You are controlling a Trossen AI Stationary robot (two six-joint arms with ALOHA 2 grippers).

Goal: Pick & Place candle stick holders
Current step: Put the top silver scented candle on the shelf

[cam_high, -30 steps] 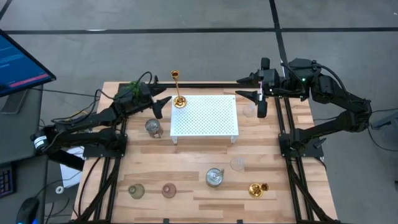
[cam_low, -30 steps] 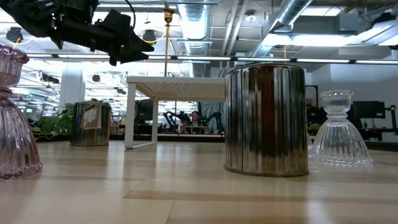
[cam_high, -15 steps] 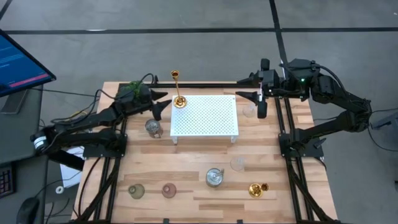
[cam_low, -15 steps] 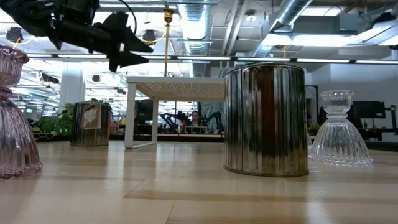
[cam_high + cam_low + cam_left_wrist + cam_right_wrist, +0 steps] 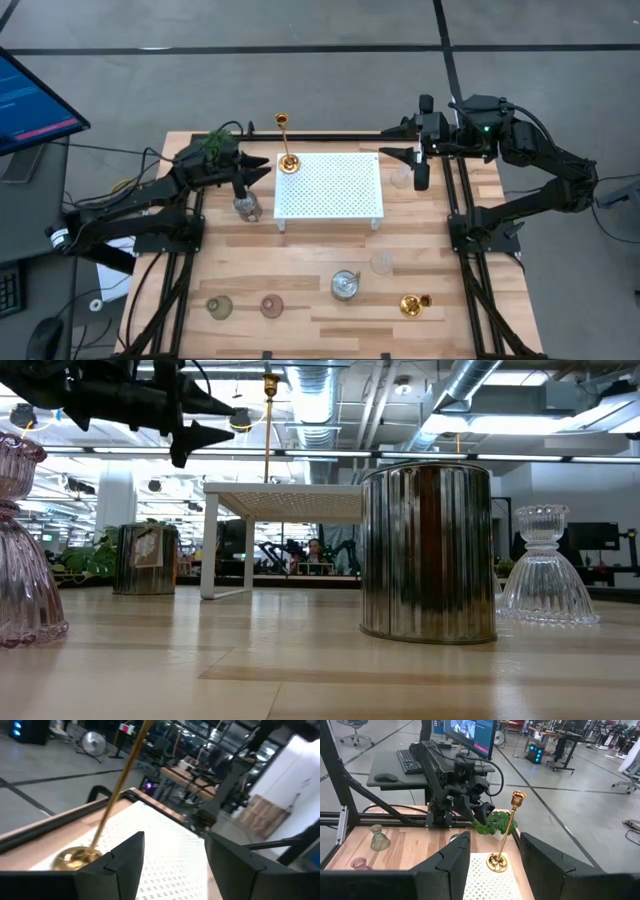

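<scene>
Left gripper [image 5: 252, 172] hangs in the upper left of the high view, over the silvery cup [image 5: 246, 207] that stands beside the left edge of the white perforated stand [image 5: 330, 186]. Its two dark fingers [image 5: 127, 857] stand apart with nothing between them, and in the left wrist view the tall gold candle stick holder [image 5: 107, 815] shows just past them, upright on the stand's near corner. In the low view this gripper [image 5: 205, 420] sits in the upper left of the frame, well above the table.

Right gripper [image 5: 402, 140] waits in the upper right of the high view, off the stand's right back corner, its fingers [image 5: 451, 860] parted and holding nothing. A clear glass holder [image 5: 401, 178] stands on the table [image 5: 300, 280] just below it in the frame.

Along the lower part of the high view, from left to right, sit a greenish holder [image 5: 219, 306], a pinkish holder [image 5: 271, 304], a second silvery cup [image 5: 345, 285], another clear glass holder [image 5: 381, 263] and a short gold holder [image 5: 412, 304] standing upright. The tall gold holder [image 5: 287, 150] stands at the stand's upper left corner. A green leafy plant [image 5: 215, 145] shows behind the left arm, at the table's upper left.
</scene>
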